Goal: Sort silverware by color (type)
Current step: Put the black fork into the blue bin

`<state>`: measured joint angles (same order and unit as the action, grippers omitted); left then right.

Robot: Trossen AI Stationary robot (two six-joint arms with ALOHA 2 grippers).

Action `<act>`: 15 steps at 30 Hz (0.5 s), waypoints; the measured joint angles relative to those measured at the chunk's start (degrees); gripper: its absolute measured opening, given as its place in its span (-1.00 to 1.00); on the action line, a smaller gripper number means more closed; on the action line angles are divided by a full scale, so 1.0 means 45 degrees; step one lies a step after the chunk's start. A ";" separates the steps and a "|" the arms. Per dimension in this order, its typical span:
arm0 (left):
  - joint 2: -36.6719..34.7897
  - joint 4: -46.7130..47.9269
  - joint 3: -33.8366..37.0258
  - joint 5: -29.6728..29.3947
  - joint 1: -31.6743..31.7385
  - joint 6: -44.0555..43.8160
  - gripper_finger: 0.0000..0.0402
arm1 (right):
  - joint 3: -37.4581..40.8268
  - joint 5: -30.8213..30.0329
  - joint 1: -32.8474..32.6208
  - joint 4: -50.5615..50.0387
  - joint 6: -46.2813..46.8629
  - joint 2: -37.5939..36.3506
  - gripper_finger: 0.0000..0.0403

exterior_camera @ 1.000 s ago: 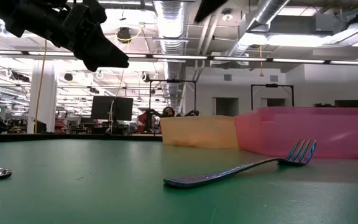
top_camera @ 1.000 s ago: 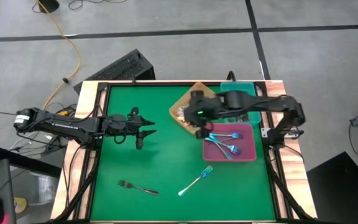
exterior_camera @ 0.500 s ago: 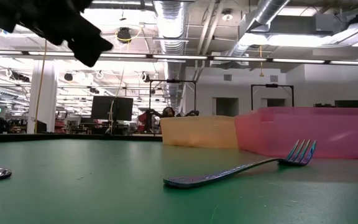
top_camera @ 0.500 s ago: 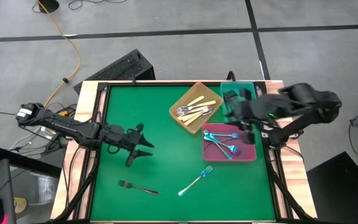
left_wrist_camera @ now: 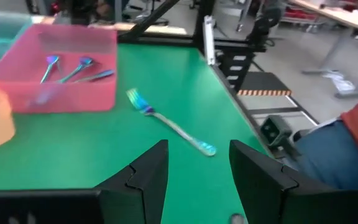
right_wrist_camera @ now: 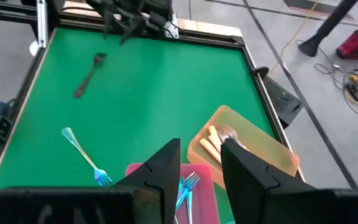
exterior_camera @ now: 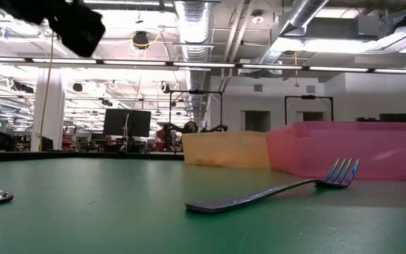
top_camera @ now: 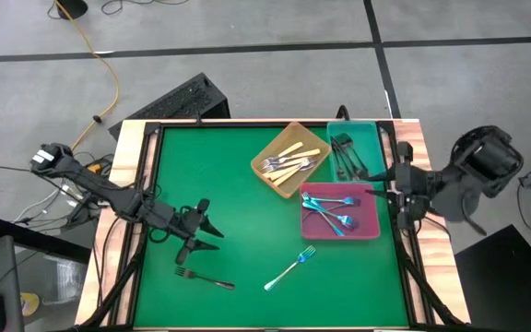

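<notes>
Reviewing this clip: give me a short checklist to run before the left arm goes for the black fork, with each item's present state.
1. All-black fork lies free on the green table mat: ok.
2. Left gripper open, nothing held: ok.
3. Left gripper above and just behind that fork, not touching: ok.
4. Right gripper empty and pulled back to the table's right edge, fingertips still at the right edge of the pink rectangular tray: ok.
5. Teal rectangular tray holding the black forks is unobstructed: ok.
6. All forks sorted: not ok; iridescent blue-teal fork also lies loose on the mat.

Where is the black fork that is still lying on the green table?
In the high view, the black fork lies on the table's near-left part, just below the left claw, left of the loose blue fork.
</notes>
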<state>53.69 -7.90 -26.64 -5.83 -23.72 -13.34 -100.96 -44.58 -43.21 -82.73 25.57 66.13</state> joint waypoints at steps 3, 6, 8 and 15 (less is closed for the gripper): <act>0.0000 0.0498 -0.0446 -0.0655 -0.0570 0.0019 -0.24 | 0.1187 -0.0788 -0.0777 0.0002 0.1076 -0.0339 -0.33; 0.0000 0.1463 -0.0979 -0.1357 -0.1095 -0.0012 -0.24 | 0.2494 -0.1366 -0.1283 0.0010 0.2054 -0.0557 -0.33; -0.0003 0.2002 -0.1323 -0.1658 -0.1377 -0.0187 -0.24 | 0.3438 -0.1842 -0.1558 0.0073 0.2645 -0.0674 -0.33; 0.0000 0.3959 -0.2084 -0.2586 -0.2100 -0.1508 -0.24 | 0.6444 -0.4138 -0.2125 0.1456 0.4059 -0.0971 -0.33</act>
<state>53.69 9.92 -36.02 -17.47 -33.17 -20.13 -71.97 -63.20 -52.77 -76.18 43.84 61.76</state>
